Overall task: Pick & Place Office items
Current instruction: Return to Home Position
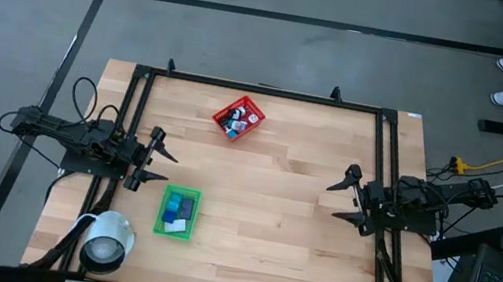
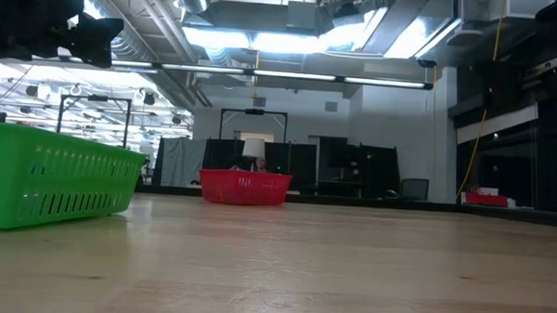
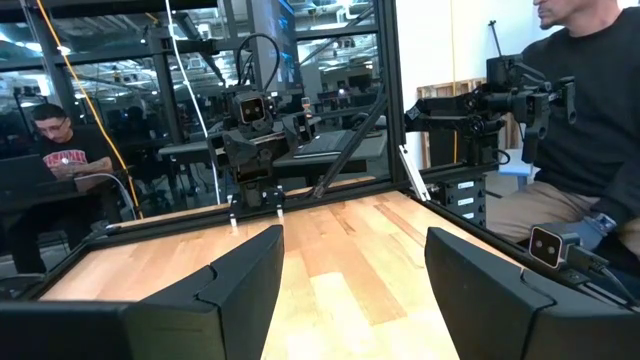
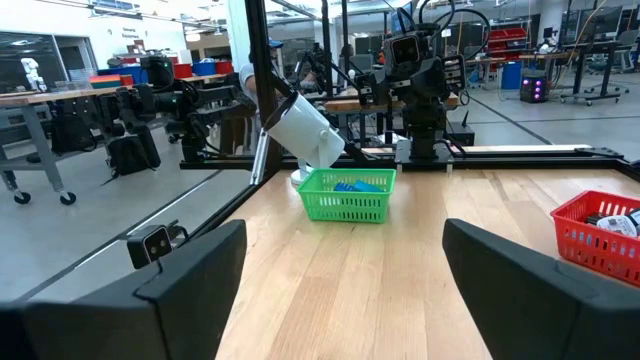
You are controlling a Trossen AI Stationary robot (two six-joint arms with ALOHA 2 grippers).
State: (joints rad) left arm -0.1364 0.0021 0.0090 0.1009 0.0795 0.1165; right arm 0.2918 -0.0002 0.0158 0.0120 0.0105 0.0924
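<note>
Left pincer: the left pincer [image 1: 169,168] hangs at the left edge of the surface [image 1: 267,235], its fingers released and partly open, nothing between them.
Green basket: the green basket [image 1: 160,212] stands just in front of the left pincer, near the front left of the surface. It holds a few blue blocks [image 1: 183,205] and a white piece [image 1: 177,223].
Red basket: the red basket [image 1: 219,114] stands near the far edge, a little left of the middle, well apart from both arms. Several of the office items [image 1: 234,122] lie in it, black, white and blue bits mixed together.
Right pincer: the right pincer [image 1: 333,201] hangs at the right edge, also released and empty, pointing toward the middle.
Done: judging by the filled red basket, a good share of the sorting is finished, and both arms look parked.
Left: the pieces in the green basket are not in the red one; whether they are meant to go there cannot be told.
</note>
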